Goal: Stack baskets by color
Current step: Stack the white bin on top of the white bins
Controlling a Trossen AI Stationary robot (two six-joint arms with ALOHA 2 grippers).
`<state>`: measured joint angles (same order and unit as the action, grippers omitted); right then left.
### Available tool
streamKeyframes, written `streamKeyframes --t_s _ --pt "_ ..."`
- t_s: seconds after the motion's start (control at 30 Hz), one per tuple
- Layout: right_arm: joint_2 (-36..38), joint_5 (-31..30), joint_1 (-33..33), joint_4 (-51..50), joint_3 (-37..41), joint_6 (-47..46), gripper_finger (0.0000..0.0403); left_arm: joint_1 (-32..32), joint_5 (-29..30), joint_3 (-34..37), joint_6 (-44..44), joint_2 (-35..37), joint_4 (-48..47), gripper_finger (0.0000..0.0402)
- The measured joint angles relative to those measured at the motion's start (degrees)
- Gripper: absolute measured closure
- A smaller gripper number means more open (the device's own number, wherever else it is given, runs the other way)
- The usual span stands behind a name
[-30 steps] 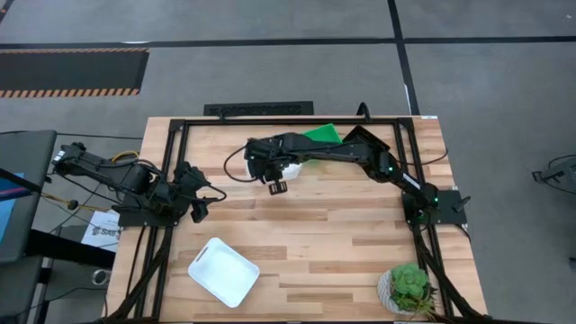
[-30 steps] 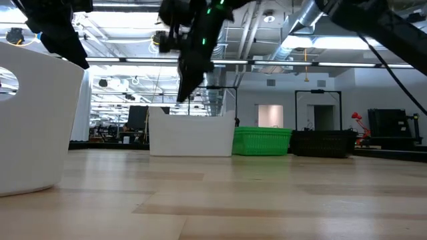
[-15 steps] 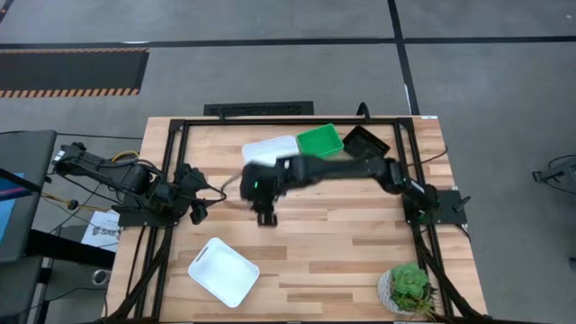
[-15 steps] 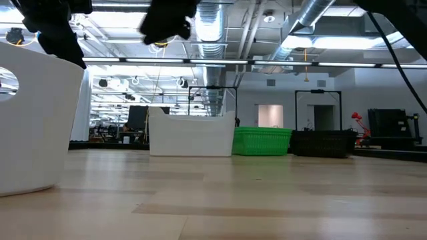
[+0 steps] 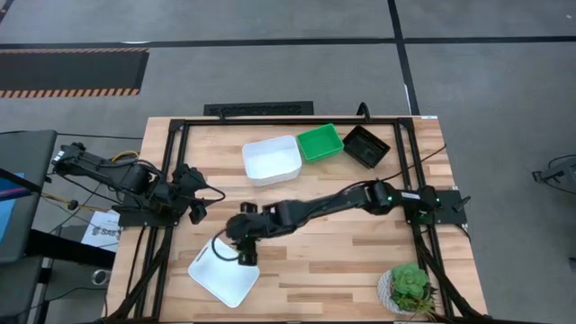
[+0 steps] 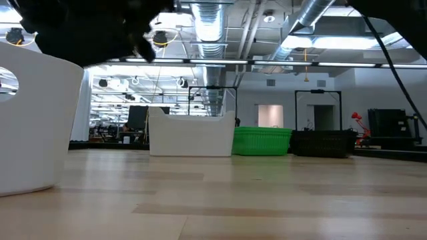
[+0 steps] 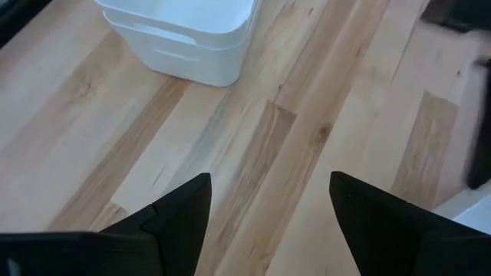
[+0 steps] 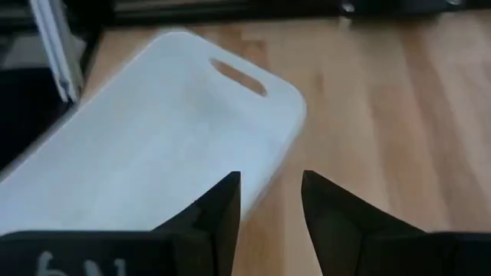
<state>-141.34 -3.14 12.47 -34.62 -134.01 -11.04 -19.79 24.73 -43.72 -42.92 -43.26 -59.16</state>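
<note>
One white basket [image 5: 223,271] sits flat on the table at the near left and looms large in the low view [image 6: 33,127]. My right gripper [image 8: 270,201] hovers open just over its far right rim [image 8: 285,115] and touches nothing. A second white basket [image 5: 271,159], a green basket [image 5: 320,142] and a black basket [image 5: 366,146] stand in a row at the far edge. My left gripper [image 7: 268,201] waits open at the table's left, with nothing between its fingers.
A potted plant [image 5: 409,288] stands in the near right corner. A black metal frame [image 5: 171,171] runs along the table's sides. Bare wood lies between the far row of baskets and the near white basket.
My right gripper has swung from above the far white basket toward the table's near left, rolling its wrist. It now hovers over the near white basket. The far white basket, earlier partly covered by the arm, shows whole. No basket has moved.
</note>
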Motion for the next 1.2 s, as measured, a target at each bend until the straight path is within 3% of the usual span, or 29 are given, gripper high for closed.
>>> streamKeyframes --t_s 0.37,0.93,1.07,1.2 --pt "-5.4 0.2 0.6 4.8 -0.3 -8.3 0.0241 -0.1 1.1 0.0 -0.7 0.1 -0.3 0.0148" --pt "-8.8 0.6 2.6 3.6 0.1 -12.2 0.0250 -0.1 1.5 0.0 -1.1 0.1 -0.3 0.0148" --pt "-9.0 0.4 2.0 1.6 0.2 -15.5 0.0286 -0.1 1.5 0.0 -1.1 0.1 -0.3 0.0148" --pt "-9.0 0.3 1.2 -1.3 0.2 -21.4 0.0367 -0.1 1.5 0.0 -1.1 0.1 -0.3 0.0148"
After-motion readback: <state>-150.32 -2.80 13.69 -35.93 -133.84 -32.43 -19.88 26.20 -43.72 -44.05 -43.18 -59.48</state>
